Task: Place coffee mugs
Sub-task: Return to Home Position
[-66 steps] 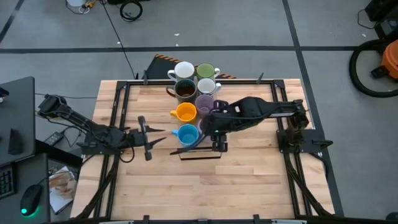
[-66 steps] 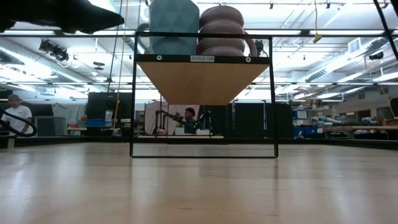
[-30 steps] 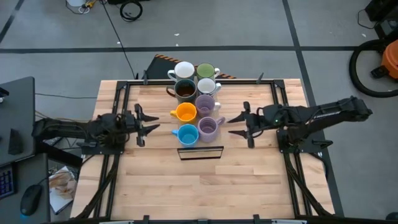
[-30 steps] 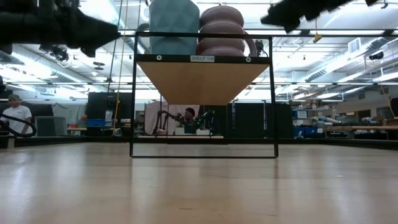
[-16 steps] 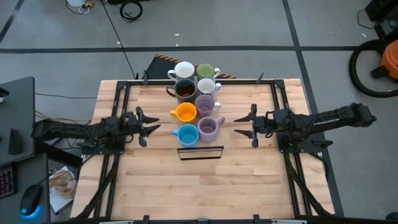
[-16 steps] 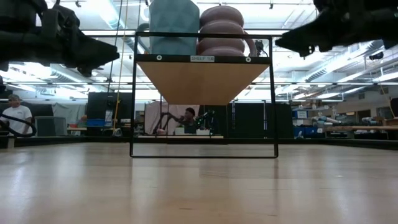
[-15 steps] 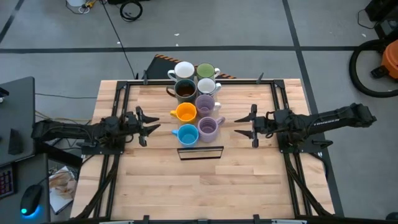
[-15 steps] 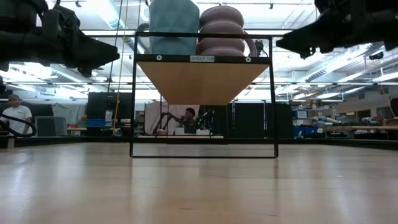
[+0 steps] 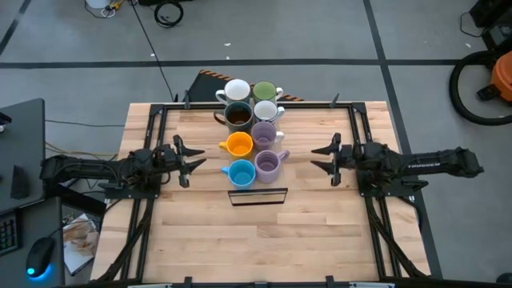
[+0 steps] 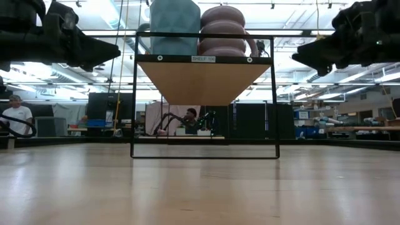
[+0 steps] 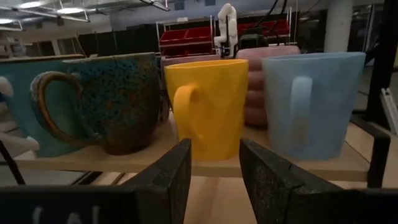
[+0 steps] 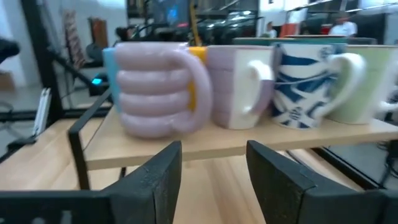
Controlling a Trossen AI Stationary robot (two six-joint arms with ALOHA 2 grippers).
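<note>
Eight coffee mugs stand on their bases in two rows on a raised wooden shelf (image 10: 205, 78). On one side are the white (image 9: 236, 90), dark brown (image 9: 238, 116), orange (image 9: 238, 145) and blue (image 9: 240, 172) mugs. On the other are the green (image 9: 265, 90), white-and-blue (image 9: 266, 110), light purple (image 9: 264, 131) and ribbed light purple (image 9: 268, 165) mugs. My left gripper (image 9: 184, 161) hovers open to the left of the shelf, facing the orange mug (image 11: 208, 102). My right gripper (image 9: 324, 159) hovers open to the right, facing the ribbed purple mug (image 12: 158, 87).
The shelf is a black wire frame (image 10: 132, 94) standing mid-table. Black rails (image 9: 156, 128) run along the table's left and right sides. Bare wood lies near the front edge (image 9: 264, 240). People (image 10: 15, 115) show in the room behind.
My right gripper has drawn back from the shelf toward the table's right edge, still open, and has sunk a little. My left gripper has moved a little toward the back of the table. The mugs have not moved.
</note>
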